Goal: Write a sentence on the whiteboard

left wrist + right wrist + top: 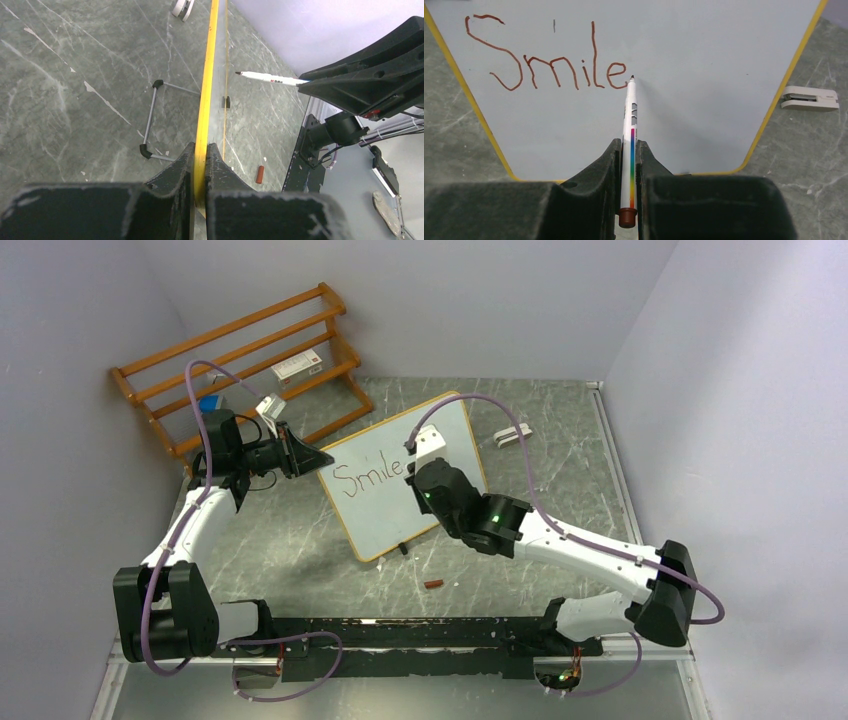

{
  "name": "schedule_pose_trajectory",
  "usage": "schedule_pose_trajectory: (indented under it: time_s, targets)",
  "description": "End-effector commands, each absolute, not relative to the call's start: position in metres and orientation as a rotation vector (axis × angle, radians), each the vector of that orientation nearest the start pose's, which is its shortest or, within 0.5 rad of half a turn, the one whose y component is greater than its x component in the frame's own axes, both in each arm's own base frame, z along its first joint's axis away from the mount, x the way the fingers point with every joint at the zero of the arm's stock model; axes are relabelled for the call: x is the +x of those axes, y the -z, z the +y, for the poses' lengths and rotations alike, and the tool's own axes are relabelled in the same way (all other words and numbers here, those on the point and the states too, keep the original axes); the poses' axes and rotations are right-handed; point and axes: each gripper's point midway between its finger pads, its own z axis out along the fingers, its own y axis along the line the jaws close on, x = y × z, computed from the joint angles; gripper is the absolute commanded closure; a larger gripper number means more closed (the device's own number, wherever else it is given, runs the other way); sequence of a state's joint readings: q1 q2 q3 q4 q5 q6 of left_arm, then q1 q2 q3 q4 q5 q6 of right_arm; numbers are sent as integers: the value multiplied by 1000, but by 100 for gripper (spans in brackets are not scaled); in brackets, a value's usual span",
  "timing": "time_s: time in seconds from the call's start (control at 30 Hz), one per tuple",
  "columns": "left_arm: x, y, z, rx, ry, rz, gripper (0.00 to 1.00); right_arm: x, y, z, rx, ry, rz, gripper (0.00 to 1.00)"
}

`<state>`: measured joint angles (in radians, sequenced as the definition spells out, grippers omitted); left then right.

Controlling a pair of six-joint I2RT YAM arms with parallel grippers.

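Observation:
The whiteboard (385, 515) stands tilted on the table, and the word "Smile" (362, 479) is written on it in dark red-brown marker. My left gripper (318, 462) is shut on the board's yellow left edge (206, 75), with one finger on each side of the frame. My right gripper (628, 146) is shut on a white marker (630, 117) that has a rainbow stripe. The marker's tip sits just right of the "e" of the written sentence (549, 62). In the left wrist view the marker (265, 77) points at the board face with a small gap showing.
An orange-brown slatted rack (240, 345) stands at the back left with a white box (298, 365) on it. A white eraser-like block (513, 434) lies right of the board. The marker's red-brown cap (433, 584) lies in front of it. Wire legs with black feet (148, 120) prop the board from behind.

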<state>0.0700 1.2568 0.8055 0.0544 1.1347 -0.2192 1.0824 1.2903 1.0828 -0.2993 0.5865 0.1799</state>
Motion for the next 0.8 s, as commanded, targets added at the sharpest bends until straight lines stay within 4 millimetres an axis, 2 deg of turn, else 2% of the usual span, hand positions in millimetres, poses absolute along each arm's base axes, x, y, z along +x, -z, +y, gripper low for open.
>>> schedule_pose_trajectory:
  time_s: [0.0, 0.77]
  targets:
    - [326, -200, -127, 454, 1066, 1885, 95, 260, -231, 279, -505, -199, 1919, 100]
    - [325, -200, -127, 456, 1072, 1883, 95, 268, -215, 282, -487, -173, 1937, 100]
